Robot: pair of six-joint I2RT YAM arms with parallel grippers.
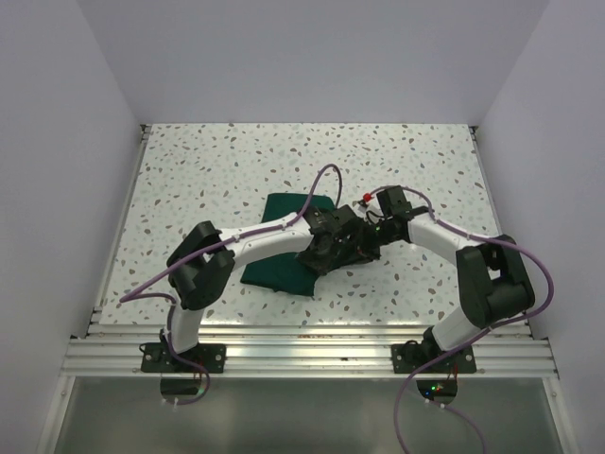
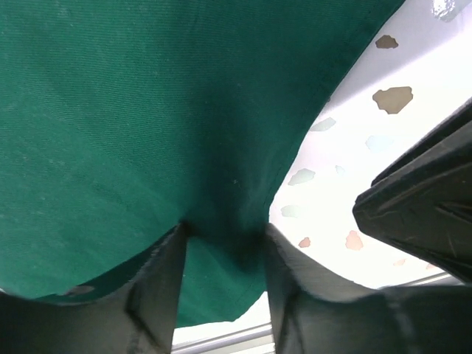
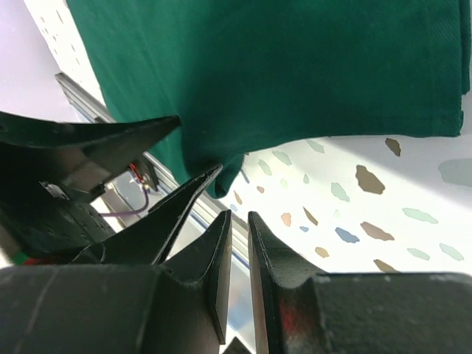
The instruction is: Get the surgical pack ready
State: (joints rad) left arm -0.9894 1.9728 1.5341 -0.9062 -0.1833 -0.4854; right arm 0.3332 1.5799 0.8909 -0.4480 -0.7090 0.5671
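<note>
The left tool (image 2: 223, 236) is part open at the dark green cloth surgical pack (image 1: 279, 270) mid-frame, probably to fold it. The right tool (image 3: 237, 217) is together, empty.

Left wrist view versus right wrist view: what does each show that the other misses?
Only left wrist: the left tool from its own side, its fingers apart at the surgical pack. Only right wrist: the right tool, fingers nearly together with nothing between them, just off the cloth's corner over the table, plus a purple cable. Both: the green pack, the speckled table and the other arm's tool.
</note>
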